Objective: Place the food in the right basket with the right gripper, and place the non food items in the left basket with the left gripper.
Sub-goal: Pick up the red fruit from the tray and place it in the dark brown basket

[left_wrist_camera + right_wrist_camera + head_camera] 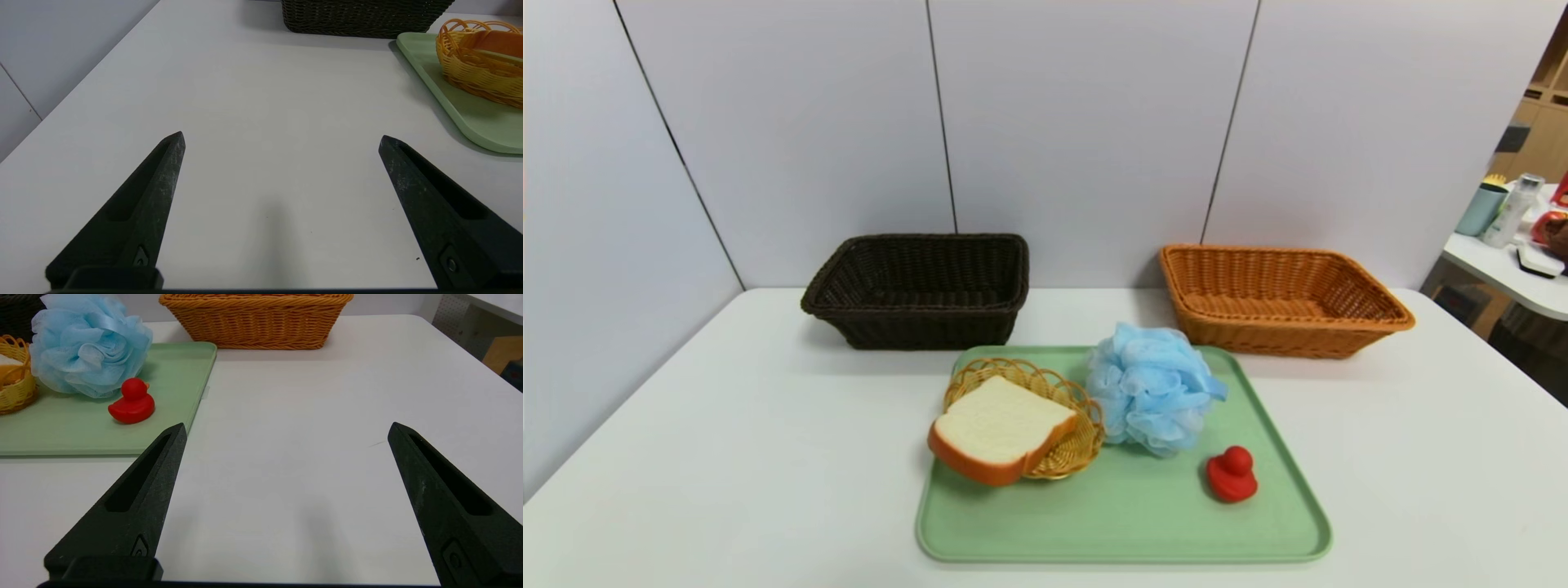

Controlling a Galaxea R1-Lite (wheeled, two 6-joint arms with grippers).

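On a green tray (1143, 531) lie a slice of bread (1001, 429) resting in a small yellow wicker basket (1078, 445), a blue bath pouf (1152, 388) and a red rubber duck (1232, 475). Behind the tray stand the dark brown left basket (920, 287) and the orange right basket (1278, 298). Neither arm shows in the head view. My left gripper (282, 139) hovers open over bare table left of the tray (461, 110). My right gripper (286, 430) hovers open over bare table right of the tray (81, 437), the duck (131, 403) and pouf (88, 343) off to its side.
The white table (727, 457) is walled by grey panels at the back and left. To the right, past the table edge, a second table (1503, 273) carries bottles and cups. The orange basket (255, 320) stands ahead of the right gripper.
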